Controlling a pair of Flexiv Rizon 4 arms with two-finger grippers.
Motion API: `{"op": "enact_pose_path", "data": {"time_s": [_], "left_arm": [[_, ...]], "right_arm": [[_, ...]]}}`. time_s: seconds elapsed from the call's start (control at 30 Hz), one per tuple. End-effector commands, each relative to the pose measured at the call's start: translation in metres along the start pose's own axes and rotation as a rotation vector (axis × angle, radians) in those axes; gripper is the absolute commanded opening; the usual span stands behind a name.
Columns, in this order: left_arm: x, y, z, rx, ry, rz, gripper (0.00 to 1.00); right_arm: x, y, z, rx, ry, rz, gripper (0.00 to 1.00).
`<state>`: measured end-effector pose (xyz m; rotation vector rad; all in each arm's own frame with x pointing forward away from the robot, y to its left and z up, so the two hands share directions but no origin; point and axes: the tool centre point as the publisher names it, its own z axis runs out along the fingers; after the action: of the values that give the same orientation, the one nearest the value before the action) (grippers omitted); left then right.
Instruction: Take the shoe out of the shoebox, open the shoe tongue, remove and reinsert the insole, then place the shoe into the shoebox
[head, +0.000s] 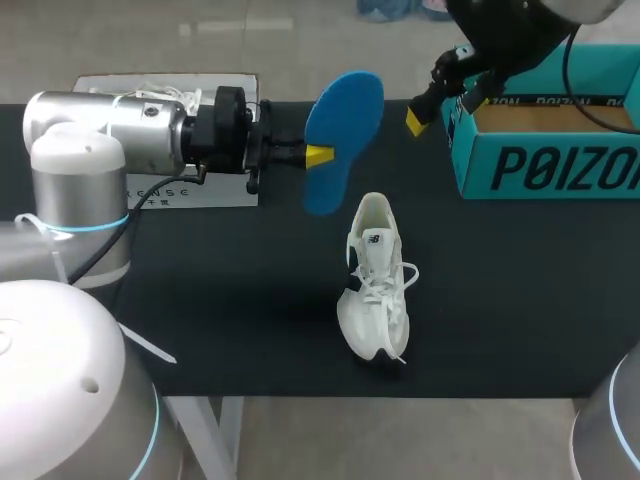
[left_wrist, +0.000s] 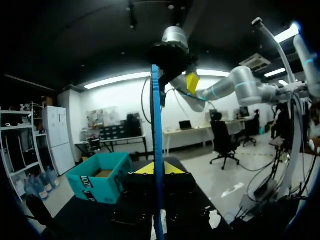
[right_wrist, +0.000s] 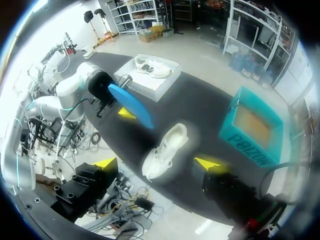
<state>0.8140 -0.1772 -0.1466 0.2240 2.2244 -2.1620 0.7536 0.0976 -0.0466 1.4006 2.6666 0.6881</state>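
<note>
Step in hand: by my read, the insole was out and reinsertion was coming up
Blue insole (head: 343, 130): up in the air, clear of the shoe, held on edge above the black surface (head: 520, 300), between the white tray and the shoebox
Left end effector (head: 318, 155): pinched on the insole partway along its length, a yellow tip on each face, as the left wrist view showed plainly
White shoe (head: 378, 285): out of the box, resting on the surface just nearer the robot than the insole, heel end toward the far side, toe toward the near edge, laces loose
Right end effector (head: 440, 85): fingers spread wide with nothing in them, hanging high beside the near corner of the shoebox, well apart from the shoe
Teal shoebox (head: 545, 165): open, on the far right of the surface, nothing seen inside
White tray (head: 165, 190): far left, with a second white shoe (right_wrist: 150, 67) lying in it
Next move, as I judged it: the insole needed turning to line up with the shoe's opening, then feeding in toe first
What that called for: the shoe was loose on the surface and could slide, so the free right end effector looked best placed to steady it or hold the tongue back
</note>
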Motion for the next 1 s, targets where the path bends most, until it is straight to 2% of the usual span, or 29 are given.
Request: {"op": "enact_pose_path", "data": {"time_s": [0.03,0.27,0.37,0.47,0.5,0.57,0.73,0.77,0.93,1.0], "left_arm": [[0.001,-0.001,0.000,-0.002,-0.001,0.000,0.00],[0.001,-0.001,0.000,-0.002,-0.001,0.000,0.00],[0.004,-0.024,-0.002,0.035,0.012,0.368,0.00],[0.016,-0.033,0.003,0.034,0.069,0.553,0.00],[0.019,-0.033,0.004,0.005,0.059,0.561,0.00],[0.028,-0.026,0.005,0.059,0.033,0.597,0.00],[0.038,-0.010,0.006,0.045,0.042,0.648,0.00],[0.038,-0.007,0.006,0.062,0.054,0.645,0.00],[0.037,-0.003,0.003,0.045,0.074,0.709,0.00],[0.027,-0.001,0.002,0.021,0.063,0.625,0.00]], "right_arm": [[0.000,0.002,0.001,0.004,-0.001,0.001,1.00],[0.000,0.002,0.001,0.004,-0.001,0.001,1.00],[0.000,0.002,0.001,0.004,-0.001,0.001,1.00],[0.000,0.002,0.001,0.004,-0.001,0.001,1.00],[0.000,0.002,0.001,0.004,-0.001,0.001,1.00],[0.000,0.002,0.001,0.004,-0.001,0.001,1.00],[0.000,0.002,0.001,0.004,-0.001,0.001,1.00],[0.000,0.002,0.001,0.004,-0.001,0.001,1.00],[0.000,0.002,0.001,0.004,-0.001,0.001,1.00],[0.000,0.002,0.001,0.004,-0.001,0.001,1.00]]}}
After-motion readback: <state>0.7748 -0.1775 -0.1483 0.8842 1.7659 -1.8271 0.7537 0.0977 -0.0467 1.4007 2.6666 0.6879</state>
